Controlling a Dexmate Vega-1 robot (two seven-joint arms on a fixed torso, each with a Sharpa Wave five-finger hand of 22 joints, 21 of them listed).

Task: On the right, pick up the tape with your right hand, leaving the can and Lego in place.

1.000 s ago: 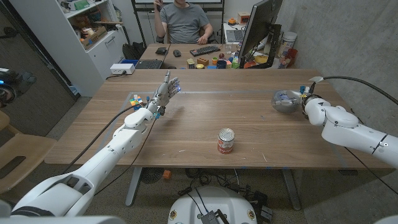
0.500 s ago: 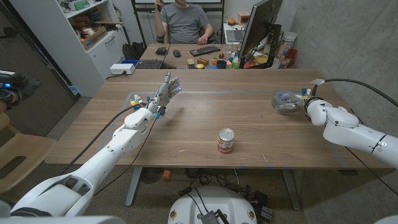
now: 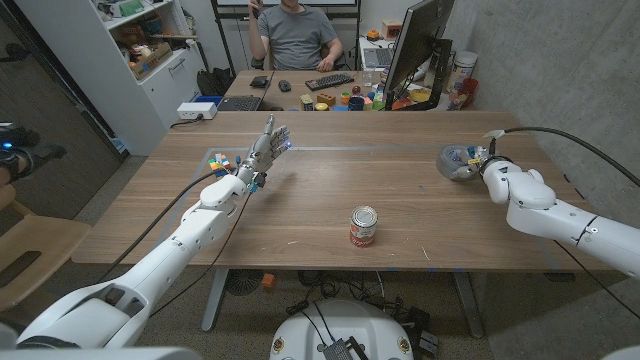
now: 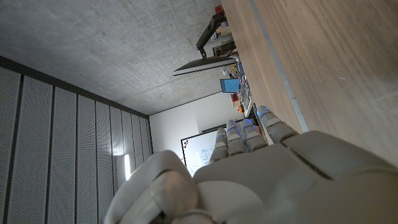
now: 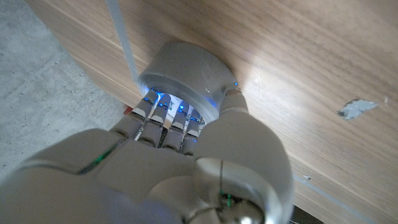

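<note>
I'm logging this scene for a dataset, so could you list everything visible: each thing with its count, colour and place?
Tape roll: one, grey-white, far right of the table, at the right hand's fingertips.
Can: one, red and white with a silver top, upright, near the table's front middle.
Lego bricks: a small multicoloured pile, far left of the table, beside the left hand.
Wooden table: one, brown.
Second desk: one, behind, with a keyboard, a monitor and small colourful items.
Person: one, grey shirt, seated behind that desk.
Shelf unit: one, white, back left.
Left hand: white, raised over the left of the table, fingers apart, holding nothing.
Right hand: white, fingers around the tape roll; a firm grip is not clear.
</note>
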